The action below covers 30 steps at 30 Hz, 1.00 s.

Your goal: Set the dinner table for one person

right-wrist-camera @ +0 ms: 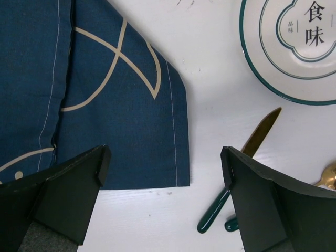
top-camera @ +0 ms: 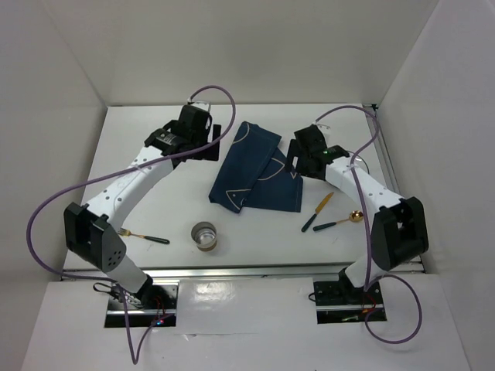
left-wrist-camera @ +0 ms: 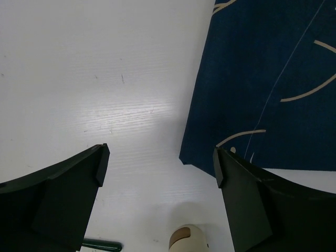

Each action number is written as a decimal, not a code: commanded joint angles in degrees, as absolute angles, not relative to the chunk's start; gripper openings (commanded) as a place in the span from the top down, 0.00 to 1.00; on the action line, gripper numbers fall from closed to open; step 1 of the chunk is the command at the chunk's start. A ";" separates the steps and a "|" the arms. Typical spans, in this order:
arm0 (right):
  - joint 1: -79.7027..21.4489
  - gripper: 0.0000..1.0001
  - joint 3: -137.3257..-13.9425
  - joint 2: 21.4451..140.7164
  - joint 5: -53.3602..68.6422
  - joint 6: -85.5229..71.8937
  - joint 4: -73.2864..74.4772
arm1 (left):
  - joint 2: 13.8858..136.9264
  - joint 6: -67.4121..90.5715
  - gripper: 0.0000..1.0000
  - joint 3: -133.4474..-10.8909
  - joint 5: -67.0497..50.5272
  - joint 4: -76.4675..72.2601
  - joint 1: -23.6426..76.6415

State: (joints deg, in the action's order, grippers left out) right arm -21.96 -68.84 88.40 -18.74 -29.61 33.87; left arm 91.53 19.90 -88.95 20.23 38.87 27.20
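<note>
Left pincer [left-wrist-camera: 160, 157] and right pincer [right-wrist-camera: 165, 157] gape empty at the mat [top-camera: 251, 170]'s edges (limp cloth, pinch a corner); desk [top-camera: 155, 209] looks rigid.

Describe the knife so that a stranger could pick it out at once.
Start at the dark blue cloth in the middle of the white table. Off its near right corner lie two green-handled pieces; the knife is the one nearer the cloth. Its flat, pointed gold blade sets it apart from the spoon, which ends in a round bowl.
</note>
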 commanded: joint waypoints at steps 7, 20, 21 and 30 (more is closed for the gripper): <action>-21.71 0.00 -65.92 82.10 -18.46 -31.90 33.31 | 88.50 17.94 0.00 -84.90 21.17 36.21 33.21; -21.18 0.01 -53.18 71.64 -11.08 -31.38 31.55 | 99.55 17.93 0.17 -77.87 19.77 32.52 45.78; -21.18 0.01 -52.39 70.93 -11.07 -31.38 31.55 | 100.80 18.54 0.14 -77.87 23.17 32.52 47.44; -20.04 0.01 -51.86 68.99 -11.07 -31.90 33.13 | 108.54 20.04 0.16 -76.20 26.10 28.83 49.66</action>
